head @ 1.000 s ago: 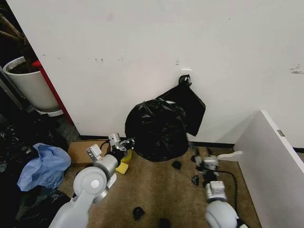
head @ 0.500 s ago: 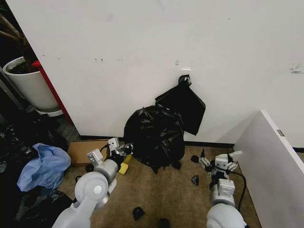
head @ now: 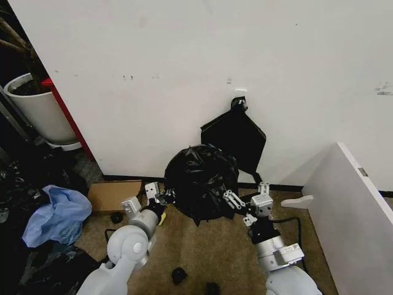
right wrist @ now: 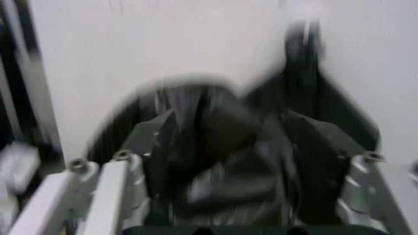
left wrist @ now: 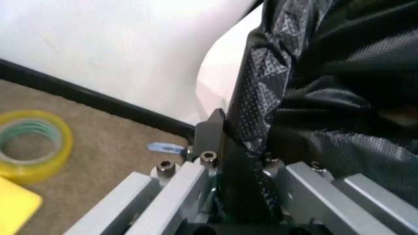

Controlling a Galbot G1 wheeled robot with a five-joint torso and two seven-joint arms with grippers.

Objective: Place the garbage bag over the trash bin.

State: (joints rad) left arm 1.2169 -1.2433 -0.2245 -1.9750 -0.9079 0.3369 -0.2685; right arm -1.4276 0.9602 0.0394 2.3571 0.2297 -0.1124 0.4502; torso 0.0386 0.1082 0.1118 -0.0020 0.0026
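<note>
Glossy, crinkled black plastic garbage bag (head: 201, 181) hangs from my left gripper in front of the wall, between my arms. My left gripper (left wrist: 228, 161) is clamped on its near-side film; my right gripper (head: 241, 206), fingers spread, touches the opposite side.

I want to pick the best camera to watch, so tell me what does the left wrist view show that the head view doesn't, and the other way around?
Left wrist view alone: the left claw pinching a fold of the garbage bag, and a yellow tape roll on the carpet. Head view alone: the right claw, open at the bag's right side, the flat black bag hanging on the wall, the plant pot and blue cloth. Both share the crinkled garbage bag, wall and carpet.
</note>
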